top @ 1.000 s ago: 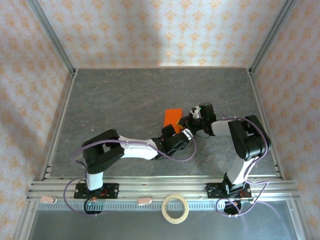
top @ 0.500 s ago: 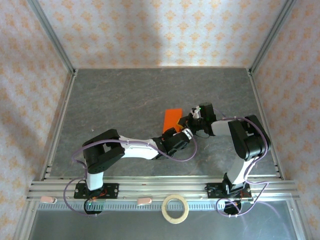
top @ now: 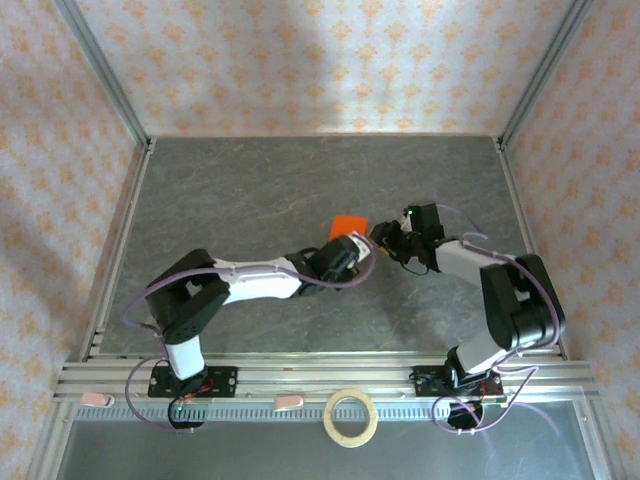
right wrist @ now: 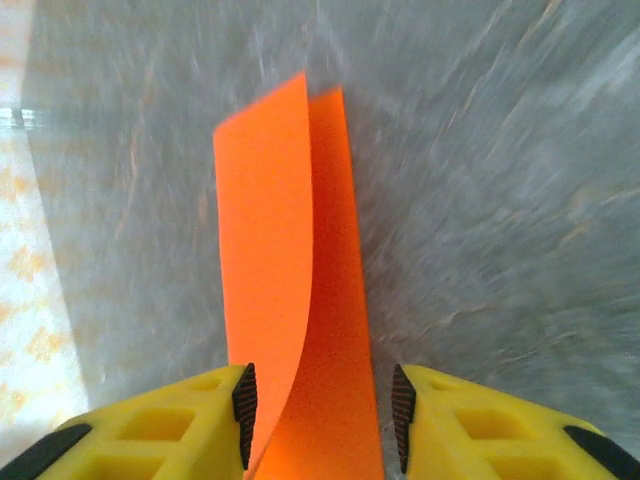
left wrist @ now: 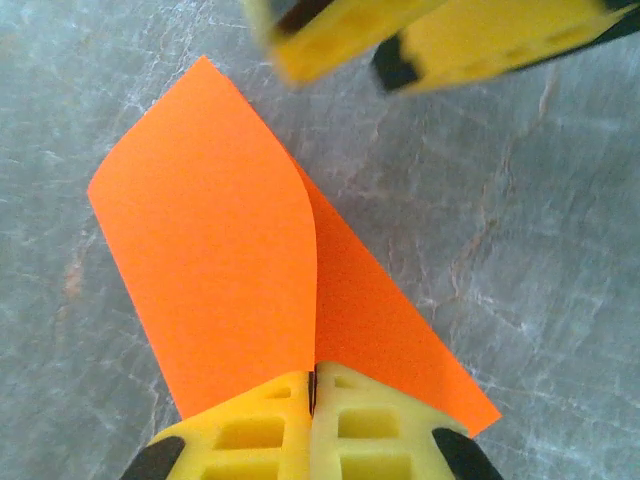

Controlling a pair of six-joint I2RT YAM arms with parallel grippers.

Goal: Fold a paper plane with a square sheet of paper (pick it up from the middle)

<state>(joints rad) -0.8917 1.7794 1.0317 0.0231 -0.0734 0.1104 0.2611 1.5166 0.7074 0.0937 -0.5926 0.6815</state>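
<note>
**Orange paper pinched near the middle of the surface, one tool on it, one open**

On the left, our left arm reaches across the grey surface [top: 250, 190] toward its middle; the left tool [left wrist: 312, 405] is clenched on one end of the orange paper [left wrist: 220, 250], its yellow fingers pressed together with the sheet nipped between them. The paper is folded over on itself; the upper flap curls up off the lower layer along a soft crease. From above we see it near the middle of the surface, just beyond the left tool. A pale tape ring [top: 351, 417] sits well apart on the near rail, between the two arm bases. To the right, the right tool [right wrist: 318, 400] is released; its fingers stand spread either side of the paper's end, and we cannot tell whether they touch it.
</note>
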